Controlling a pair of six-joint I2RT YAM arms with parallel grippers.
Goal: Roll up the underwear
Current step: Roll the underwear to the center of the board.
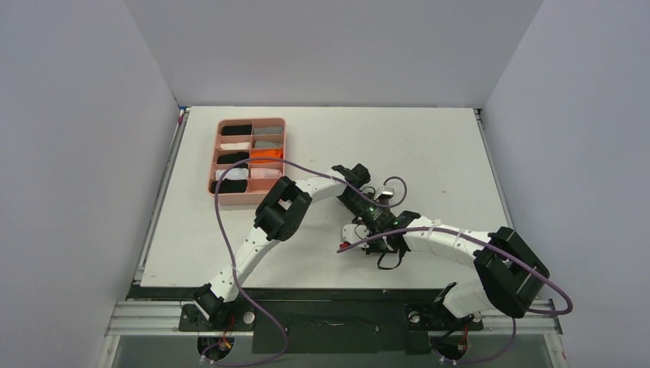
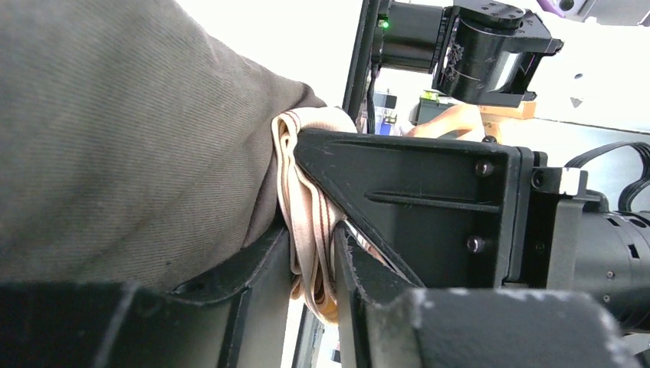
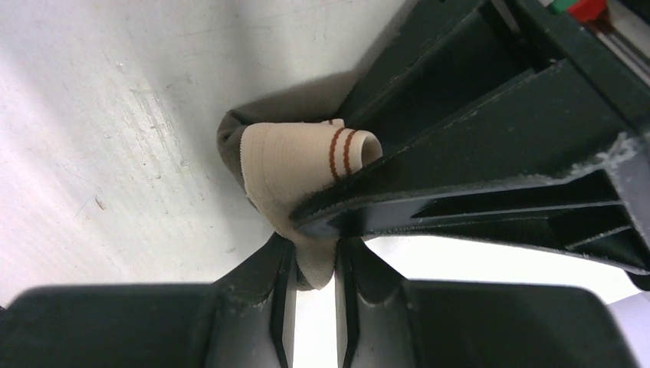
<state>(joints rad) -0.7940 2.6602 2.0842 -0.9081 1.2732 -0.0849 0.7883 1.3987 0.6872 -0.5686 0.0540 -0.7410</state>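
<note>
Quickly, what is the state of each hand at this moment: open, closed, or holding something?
Left hand: closed, holding the underwear by its waistband.
Right hand: closed, holding the same waistband.

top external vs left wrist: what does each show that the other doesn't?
Top external only: the pink tray of rolled cloths at the table's far left. Left wrist only: the underwear, its waistband pinched in the left gripper; from above the grippers hide it. Both: the right gripper close against the left.
</note>
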